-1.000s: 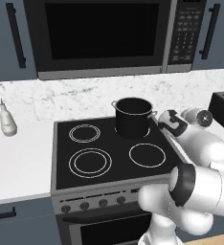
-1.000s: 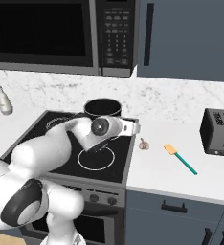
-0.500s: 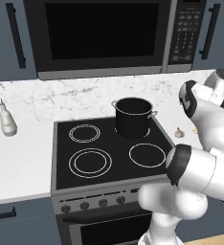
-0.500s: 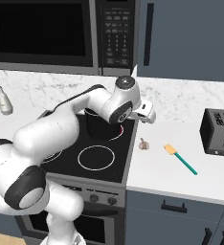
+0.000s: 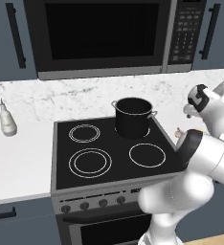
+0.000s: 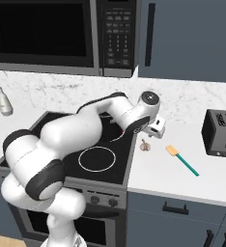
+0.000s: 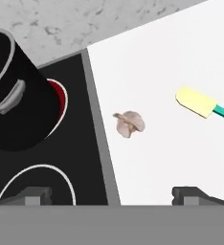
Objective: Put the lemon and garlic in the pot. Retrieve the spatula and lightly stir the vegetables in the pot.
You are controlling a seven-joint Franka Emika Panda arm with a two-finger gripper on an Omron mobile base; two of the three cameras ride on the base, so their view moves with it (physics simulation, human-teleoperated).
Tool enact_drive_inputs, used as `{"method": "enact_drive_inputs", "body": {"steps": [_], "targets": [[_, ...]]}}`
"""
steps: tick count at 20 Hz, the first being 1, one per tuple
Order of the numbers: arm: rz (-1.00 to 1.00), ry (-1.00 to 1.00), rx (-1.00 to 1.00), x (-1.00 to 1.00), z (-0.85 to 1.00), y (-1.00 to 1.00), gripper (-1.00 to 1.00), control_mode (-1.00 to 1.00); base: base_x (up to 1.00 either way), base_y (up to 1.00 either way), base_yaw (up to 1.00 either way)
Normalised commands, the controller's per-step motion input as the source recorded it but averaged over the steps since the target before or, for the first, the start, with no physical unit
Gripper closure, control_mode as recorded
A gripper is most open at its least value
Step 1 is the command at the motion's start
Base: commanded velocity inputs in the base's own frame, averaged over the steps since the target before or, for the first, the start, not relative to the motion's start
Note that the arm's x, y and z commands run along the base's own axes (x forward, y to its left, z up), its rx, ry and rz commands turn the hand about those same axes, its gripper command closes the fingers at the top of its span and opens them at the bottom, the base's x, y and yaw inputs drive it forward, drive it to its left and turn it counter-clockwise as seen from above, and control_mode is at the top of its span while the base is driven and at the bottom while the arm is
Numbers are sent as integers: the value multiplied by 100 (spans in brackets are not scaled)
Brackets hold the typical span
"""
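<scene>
Over the white counter, just right of the black stove, the two-finger gripper has been swung across from the dark cylindrical pot — fingers spread, empty — above the pale garlic bulb; the teal-handled, yellow-ended spatula lies beyond, so a garlic pickup is judged next.

To the left of my hand sits a near-black cylindrical pot with a silvery rim, on a black glass stovetop ringed in white — one burner glows red. A beige, papery garlic bulb and a teal-handled spatula with a pale yellow blade lie on plain white counter; the backsplash is grey-veined marble.
</scene>
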Motion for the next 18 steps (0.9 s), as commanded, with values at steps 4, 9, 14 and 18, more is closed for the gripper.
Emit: {"method": "enact_drive_inputs", "body": {"steps": [4, 9, 14, 18], "targets": [[3, 2, -1, 38, -54, 0, -100, -100, 0, 0, 0], [5, 8, 0, 46, -52, -2, -100, -100, 0, 0, 0], [4, 3, 0, 23, -56, -14, -100, -100, 0, 0, 0], [4, 0, 0, 2, -42, -16, -100, -100, 0, 0, 0]]}}
